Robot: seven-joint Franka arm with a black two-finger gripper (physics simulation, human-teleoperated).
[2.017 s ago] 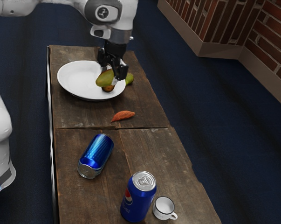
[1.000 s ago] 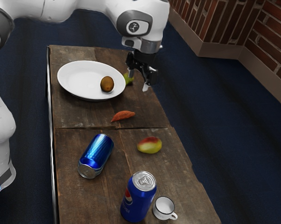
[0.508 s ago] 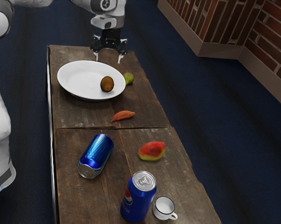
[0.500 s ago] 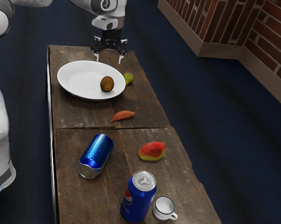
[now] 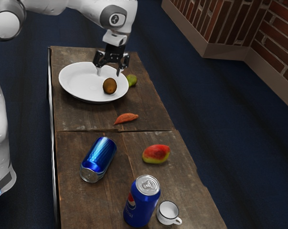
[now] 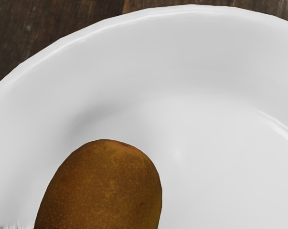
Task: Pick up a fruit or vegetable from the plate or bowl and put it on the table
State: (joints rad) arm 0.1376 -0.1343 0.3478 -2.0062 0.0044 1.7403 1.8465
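My gripper [image 5: 108,72] is open above the far part of the white plate [image 5: 81,81], its two fingertips apart and pointing down with nothing between them. A brown kiwi-like fruit [image 5: 110,86] lies in the plate, just below the fingertips in the exterior view. In the wrist view the same brown fruit [image 6: 103,191] appears large inside the white plate [image 6: 196,62]. A red and yellow mango [image 5: 156,154] rests on the wooden table [image 5: 86,117]. A green pear-like fruit [image 5: 132,80] is beside the plate's rim.
An orange sweet potato [image 5: 126,118] lies on the table near the plate. Farther toward the camera are a tipped blue can [image 5: 98,159], an upright Pepsi can [image 5: 141,202] and a small white mug [image 5: 168,213]. A brick wall [image 5: 272,43] stands beyond, at the exterior view's right.
The mango left the gripper's grasp and came to rest on the table. My open gripper went back past the plate's far side, then moved lower and closer over the brown fruit.
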